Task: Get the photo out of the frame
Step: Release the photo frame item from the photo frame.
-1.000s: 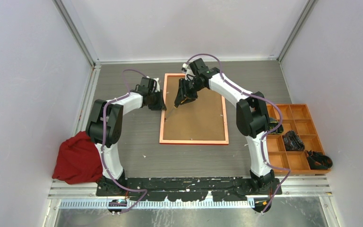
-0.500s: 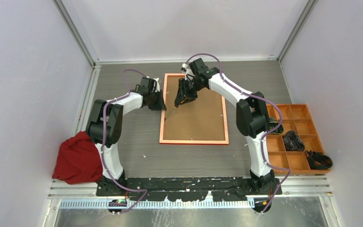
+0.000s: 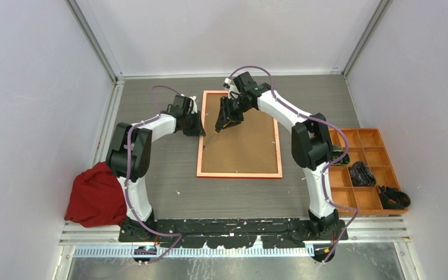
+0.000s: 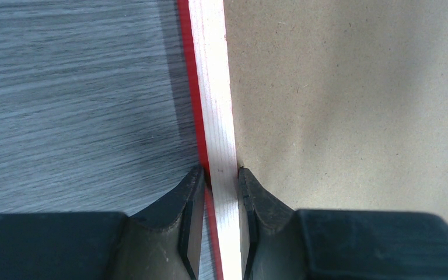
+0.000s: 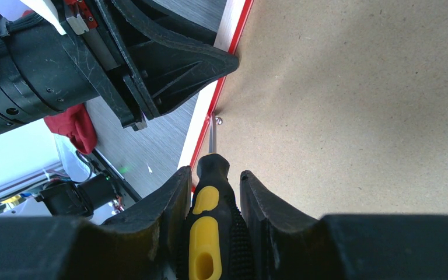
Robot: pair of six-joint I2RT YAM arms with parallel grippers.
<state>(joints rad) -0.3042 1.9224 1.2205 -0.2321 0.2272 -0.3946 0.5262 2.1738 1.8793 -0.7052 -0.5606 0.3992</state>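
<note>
A thin-railed red rectangular picture frame lies face down on the grey wood-grain surface between the two arms, with its plain brown fibreboard backing facing up. The photo cannot be seen. The left pincer is clamped on the picture frame's left rail, one finger outside it and one on the backing. The right pincer grips a black-and-yellow-handled screwdriver, whose tip is at a small metal fastener on the rail's inner edge. A crumpled red cloth lies far left and an orange compartment tray far right.
</note>
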